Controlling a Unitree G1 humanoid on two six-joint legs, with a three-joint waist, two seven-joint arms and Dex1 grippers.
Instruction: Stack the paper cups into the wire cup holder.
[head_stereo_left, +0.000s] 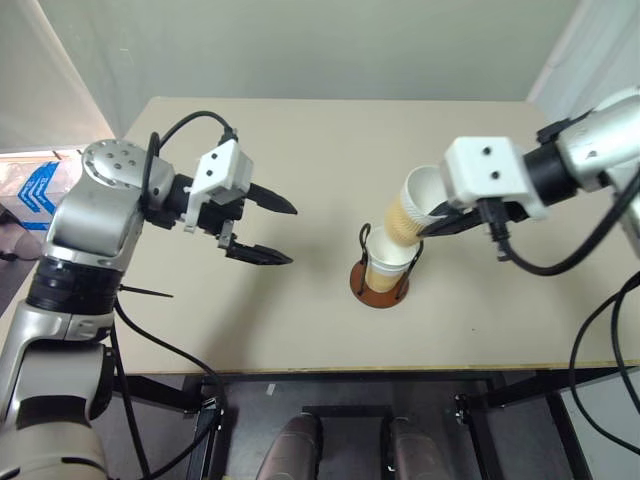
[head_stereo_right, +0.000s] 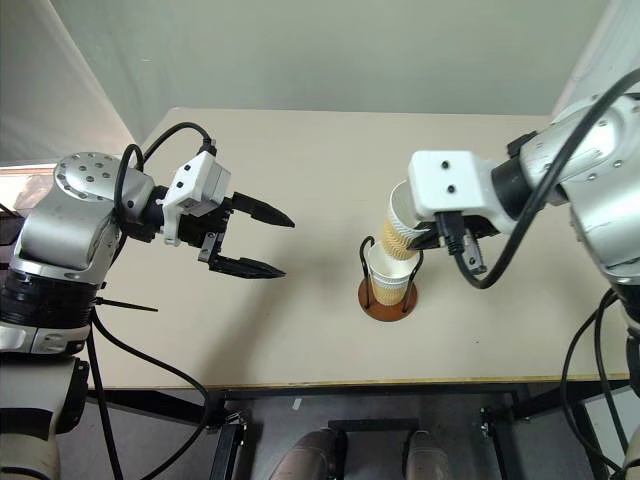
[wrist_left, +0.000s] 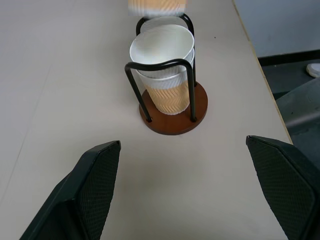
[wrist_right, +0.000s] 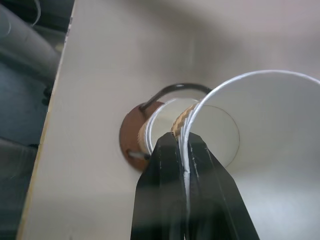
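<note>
The wire cup holder (head_stereo_left: 381, 285), a reddish-brown disc with black wire loops, stands on the table right of centre. What looks like two nested paper cups (wrist_left: 162, 75) sit upright inside it. A third paper cup (head_stereo_left: 408, 212) hangs tilted just above them, its bottom over their mouth and apart from it. My right gripper (wrist_right: 182, 145) is shut on that cup's white rim, one finger inside and one outside. My left gripper (head_stereo_left: 268, 230) hovers open to the left of the holder, pointing at it, with nothing between its fingers (wrist_left: 95, 192).
The tan table (head_stereo_left: 300, 330) has its front edge close below the holder and its right edge (wrist_left: 255, 55) far off to the right of it. Black cables (head_stereo_left: 590, 230) hang from the right arm over the table's right side. Bare tabletop lies between the left gripper and the holder.
</note>
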